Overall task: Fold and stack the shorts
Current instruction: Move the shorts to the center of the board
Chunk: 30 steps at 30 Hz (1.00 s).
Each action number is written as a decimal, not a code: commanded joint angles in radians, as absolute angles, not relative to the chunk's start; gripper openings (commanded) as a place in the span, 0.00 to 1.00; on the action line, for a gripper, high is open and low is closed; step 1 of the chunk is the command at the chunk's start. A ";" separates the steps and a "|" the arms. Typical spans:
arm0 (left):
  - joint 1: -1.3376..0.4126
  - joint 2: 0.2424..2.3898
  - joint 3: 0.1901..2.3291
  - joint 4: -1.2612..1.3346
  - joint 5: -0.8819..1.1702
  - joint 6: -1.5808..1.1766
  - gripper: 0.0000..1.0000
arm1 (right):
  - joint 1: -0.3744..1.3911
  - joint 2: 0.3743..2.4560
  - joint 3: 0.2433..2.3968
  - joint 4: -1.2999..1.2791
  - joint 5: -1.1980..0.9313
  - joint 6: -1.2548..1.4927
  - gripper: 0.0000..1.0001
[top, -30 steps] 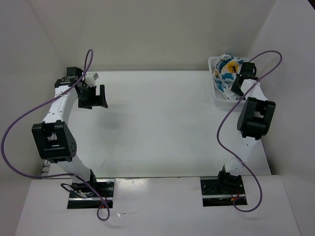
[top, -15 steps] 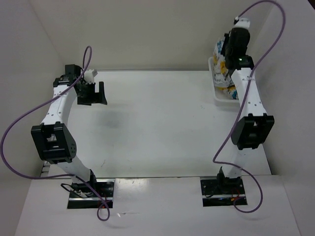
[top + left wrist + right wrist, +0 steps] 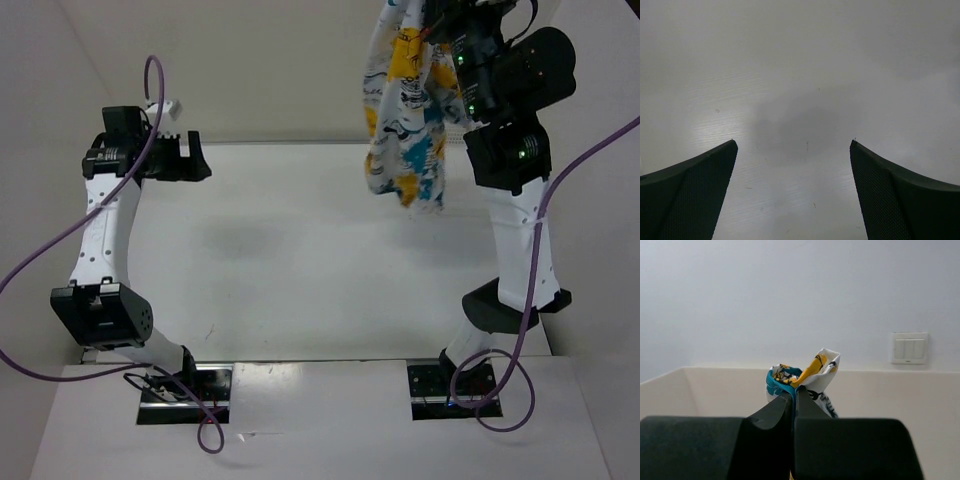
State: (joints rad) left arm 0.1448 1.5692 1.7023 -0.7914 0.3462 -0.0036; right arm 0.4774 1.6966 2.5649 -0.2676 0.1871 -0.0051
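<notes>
The shorts point(image 3: 405, 120), white with teal, yellow and black print, hang in the air at the top right of the top view, well above the table. My right gripper point(image 3: 440, 20) is raised high and shut on their top edge. In the right wrist view a pinched fold of the shorts point(image 3: 805, 375) sticks out above the shut fingertips point(image 3: 794, 395). My left gripper point(image 3: 192, 158) is open and empty over the table's far left. The left wrist view shows only bare table between its fingers point(image 3: 890, 195).
The white table point(image 3: 300, 260) lies between side walls and a back wall. The basket is hidden behind the raised right arm point(image 3: 510, 150). A wall switch point(image 3: 910, 347) shows in the right wrist view.
My right gripper has risen sharply from the basket at the back right, lifting the shorts out so they hang free. The left arm has lifted slightly and shifted left.
</notes>
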 commanded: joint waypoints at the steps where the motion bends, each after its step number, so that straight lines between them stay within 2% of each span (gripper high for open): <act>1: 0.146 1.514 1.735 -0.765 0.347 0.000 1.00 | 0.456 1.789 2.539 -0.356 -0.025 0.096 0.00; 2: 0.146 1.499 1.735 -0.765 0.330 0.000 1.00 | 0.477 1.798 2.519 -0.368 -0.026 0.097 0.00; 4: 0.146 1.477 1.711 -0.755 0.270 0.000 1.00 | 0.578 1.818 2.418 -0.403 0.007 0.036 0.08; 6: 0.146 1.477 1.691 -0.755 0.229 0.000 1.00 | 0.699 1.848 2.337 -0.445 0.008 -0.017 0.26; 7: 0.156 1.468 1.690 -0.755 0.197 0.000 1.00 | 0.734 1.867 2.277 -0.468 0.008 -0.034 0.53; 9: 0.156 1.468 1.658 -0.746 0.172 0.000 1.00 | 0.785 1.914 2.261 -0.530 -0.104 -0.069 0.95; 10: 0.166 1.468 1.658 -0.746 0.149 0.000 1.00 | 0.811 1.954 2.249 -0.570 -0.132 -0.069 1.00; 12: 0.166 1.459 1.637 -0.746 0.124 0.000 1.00 | 0.811 1.963 2.240 -0.571 -0.149 -0.029 1.00; 17: 0.166 1.450 1.586 -0.746 0.092 0.000 1.00 | 0.694 1.919 2.160 -0.540 -0.013 -0.009 1.00; 22: 0.127 1.450 1.499 -0.875 0.150 0.000 1.00 | 0.592 1.807 1.841 -0.520 0.017 -0.083 1.00; 25: 0.118 1.440 1.375 -1.001 0.279 0.000 1.00 | 0.583 1.773 1.666 -0.508 0.026 -0.198 1.00; 27: 0.081 1.404 1.253 -1.017 0.353 0.000 1.00 | 0.583 1.759 1.541 -0.480 0.079 -0.265 1.00; 30: 0.002 1.338 1.180 -0.993 0.386 0.000 1.00 | 0.572 1.724 1.431 -0.480 0.057 -0.311 1.00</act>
